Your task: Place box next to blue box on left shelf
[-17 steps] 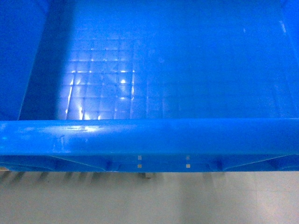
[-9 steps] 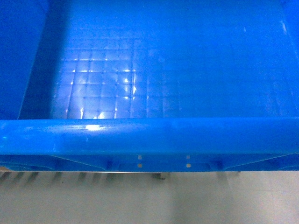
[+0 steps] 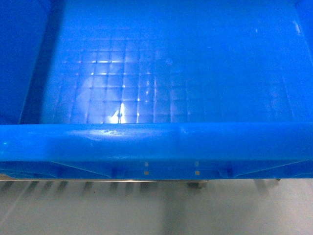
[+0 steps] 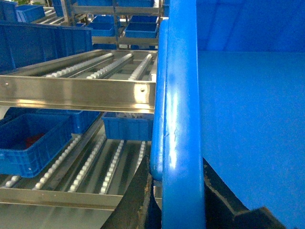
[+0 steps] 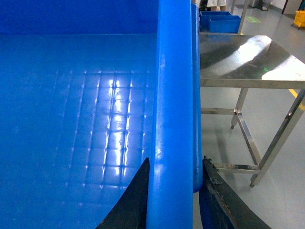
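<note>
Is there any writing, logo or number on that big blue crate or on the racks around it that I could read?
None can be read in any view.
The box shows only a plain embossed grid on its floor, no lettering.
Four small pale squares under its near rim are blank or too small to read.
The steel front rail of the left shelf carries no label.

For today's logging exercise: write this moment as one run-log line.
left gripper: shut on box rim | right gripper: shut on box rim | box: carried, empty | shelf: beside the box

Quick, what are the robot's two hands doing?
Left gripper: shut on the box rim.
Right gripper: shut on the box rim too.
</note>
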You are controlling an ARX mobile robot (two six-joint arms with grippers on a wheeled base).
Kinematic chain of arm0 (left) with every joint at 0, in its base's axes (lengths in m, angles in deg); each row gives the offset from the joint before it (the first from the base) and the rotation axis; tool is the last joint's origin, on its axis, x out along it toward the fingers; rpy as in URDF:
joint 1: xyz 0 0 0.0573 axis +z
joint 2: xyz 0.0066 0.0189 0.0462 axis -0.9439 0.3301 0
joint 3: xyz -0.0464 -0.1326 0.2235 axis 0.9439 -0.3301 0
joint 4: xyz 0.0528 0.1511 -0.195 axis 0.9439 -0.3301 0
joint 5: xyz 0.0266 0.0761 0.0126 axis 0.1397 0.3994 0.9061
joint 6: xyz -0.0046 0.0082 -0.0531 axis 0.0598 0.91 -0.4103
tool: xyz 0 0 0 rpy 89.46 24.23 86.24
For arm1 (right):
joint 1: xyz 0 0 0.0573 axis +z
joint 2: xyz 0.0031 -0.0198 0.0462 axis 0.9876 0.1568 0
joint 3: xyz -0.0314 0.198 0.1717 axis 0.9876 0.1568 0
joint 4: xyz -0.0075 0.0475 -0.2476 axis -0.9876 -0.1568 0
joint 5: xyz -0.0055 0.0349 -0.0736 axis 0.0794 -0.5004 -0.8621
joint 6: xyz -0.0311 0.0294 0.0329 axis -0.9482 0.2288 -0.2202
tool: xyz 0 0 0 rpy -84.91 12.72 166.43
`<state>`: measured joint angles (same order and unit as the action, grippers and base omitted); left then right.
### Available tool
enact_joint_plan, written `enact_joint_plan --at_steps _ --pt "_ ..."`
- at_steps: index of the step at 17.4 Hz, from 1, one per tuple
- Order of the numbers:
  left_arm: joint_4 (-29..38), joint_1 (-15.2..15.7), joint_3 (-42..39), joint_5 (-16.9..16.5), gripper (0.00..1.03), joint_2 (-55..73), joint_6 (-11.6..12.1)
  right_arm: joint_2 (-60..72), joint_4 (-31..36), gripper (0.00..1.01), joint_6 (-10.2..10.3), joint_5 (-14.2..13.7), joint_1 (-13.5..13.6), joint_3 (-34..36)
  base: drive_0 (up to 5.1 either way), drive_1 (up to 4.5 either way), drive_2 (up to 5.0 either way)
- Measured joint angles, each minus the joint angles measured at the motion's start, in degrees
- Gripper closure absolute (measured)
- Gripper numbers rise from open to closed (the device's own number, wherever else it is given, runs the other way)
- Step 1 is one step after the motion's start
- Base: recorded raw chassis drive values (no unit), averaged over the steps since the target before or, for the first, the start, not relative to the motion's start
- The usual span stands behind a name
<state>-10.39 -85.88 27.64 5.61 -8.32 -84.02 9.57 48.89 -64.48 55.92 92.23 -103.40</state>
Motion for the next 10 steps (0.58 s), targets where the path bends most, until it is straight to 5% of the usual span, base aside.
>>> enact_joint_plan --at_steps 10 --pt "-0.09 0.0 0.0 0.02 0.86 0.0 0.02 0.0 0.04 0.8 0.0 0.02 0.02 0.0 -5.0 2.44 2.4"
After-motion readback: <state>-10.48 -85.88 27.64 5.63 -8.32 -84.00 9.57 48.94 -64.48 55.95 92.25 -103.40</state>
